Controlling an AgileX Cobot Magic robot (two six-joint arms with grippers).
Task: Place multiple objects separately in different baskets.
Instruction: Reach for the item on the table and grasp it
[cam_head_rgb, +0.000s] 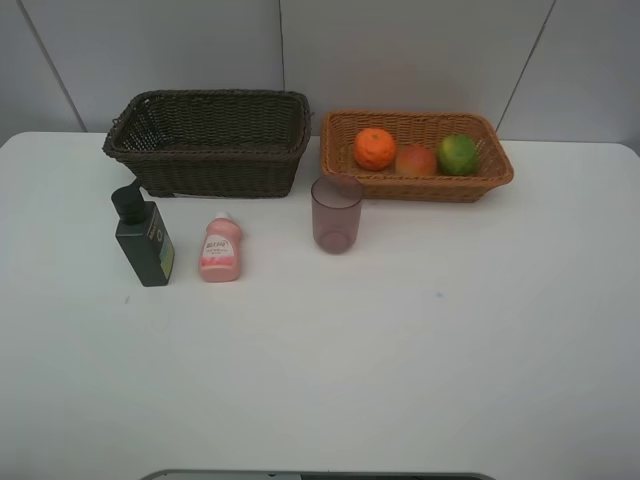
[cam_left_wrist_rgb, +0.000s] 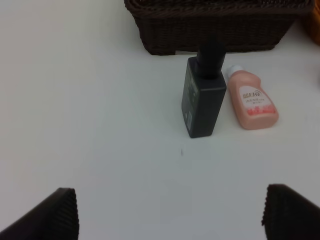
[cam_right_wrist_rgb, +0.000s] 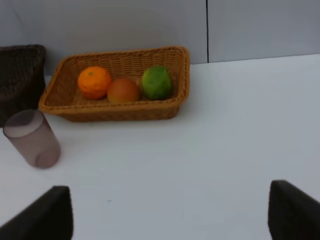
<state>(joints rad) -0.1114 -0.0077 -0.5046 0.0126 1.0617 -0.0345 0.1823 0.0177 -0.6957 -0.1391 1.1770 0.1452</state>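
The orange (cam_head_rgb: 375, 148), the red-yellow fruit (cam_head_rgb: 416, 160) and the green fruit (cam_head_rgb: 457, 154) lie in the orange-tan basket (cam_head_rgb: 500, 172) at the back right. The dark brown basket (cam_head_rgb: 215, 165) stands at the back left and looks empty. In front of it stand the dark green pump bottle (cam_head_rgb: 143, 238) and the mauve cup (cam_head_rgb: 335, 213); the pink bottle (cam_head_rgb: 220, 249) lies flat between them. Neither gripper shows in the exterior view. My left gripper (cam_left_wrist_rgb: 170, 215) is open, back from the pump bottle (cam_left_wrist_rgb: 203, 95) and pink bottle (cam_left_wrist_rgb: 251, 103). My right gripper (cam_right_wrist_rgb: 170, 212) is open, back from the cup (cam_right_wrist_rgb: 33, 138) and the orange-tan basket (cam_right_wrist_rgb: 182, 82).
The white table (cam_head_rgb: 400, 350) ends at a grey wall behind the baskets. A grey edge shows at the table's front.
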